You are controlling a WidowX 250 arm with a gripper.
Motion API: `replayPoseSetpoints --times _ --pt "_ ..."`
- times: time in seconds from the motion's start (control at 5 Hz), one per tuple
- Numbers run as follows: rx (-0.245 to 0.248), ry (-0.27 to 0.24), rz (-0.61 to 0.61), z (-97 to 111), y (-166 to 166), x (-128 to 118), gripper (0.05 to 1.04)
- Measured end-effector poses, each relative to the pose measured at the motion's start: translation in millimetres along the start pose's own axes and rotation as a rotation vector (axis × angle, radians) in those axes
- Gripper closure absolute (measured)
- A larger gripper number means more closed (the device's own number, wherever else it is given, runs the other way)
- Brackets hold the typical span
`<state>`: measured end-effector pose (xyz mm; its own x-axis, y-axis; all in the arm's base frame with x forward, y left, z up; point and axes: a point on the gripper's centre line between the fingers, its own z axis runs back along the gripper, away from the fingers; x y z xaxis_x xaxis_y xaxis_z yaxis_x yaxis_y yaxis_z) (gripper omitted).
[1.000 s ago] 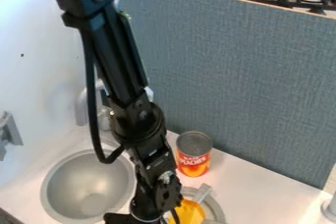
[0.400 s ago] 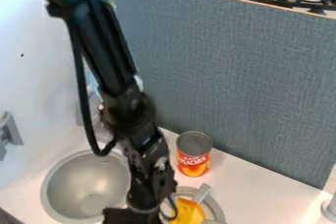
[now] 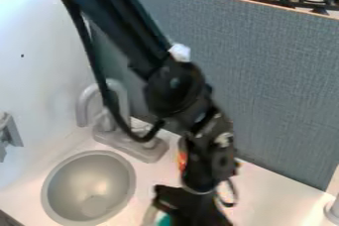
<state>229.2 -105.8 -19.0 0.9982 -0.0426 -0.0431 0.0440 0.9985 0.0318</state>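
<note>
My gripper [image 3: 192,207] hangs at the bottom edge, right of the centre, over a grey round dish [image 3: 150,216] whose left rim shows beside it. Just left of the gripper, a bit of a teal thing [image 3: 163,219] lies within the dish's rim. Behind the arm's wrist stands a can, mostly hidden, with a strip of its orange-red label [image 3: 182,159] at the arm's left side. Whether the gripper holds anything cannot be seen.
A round metal sink bowl [image 3: 88,188] lies left of the gripper, with a grey faucet [image 3: 124,136] behind it. A blue-grey panel [image 3: 265,86] borders the white counter [image 3: 278,195] at the back. A light grey object [image 3: 332,210] stands at the right edge.
The arm has swung right, with its gripper shifted to the right. It now covers most of the can and the yellow thing, while the faucet and the teal thing have come into sight.
</note>
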Motion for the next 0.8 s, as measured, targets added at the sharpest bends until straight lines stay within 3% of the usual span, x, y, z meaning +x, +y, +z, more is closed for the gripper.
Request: replayPoseSetpoints --times 0.2,0.4,0.8 --pt "-0.085 0.056 -0.056 -4 -31 4 0.984" --pt "-0.103 0.091 -0.091 -22 -42 4 0.984" --pt "0.014 0.064 -0.111 -52 -58 17 0.984"
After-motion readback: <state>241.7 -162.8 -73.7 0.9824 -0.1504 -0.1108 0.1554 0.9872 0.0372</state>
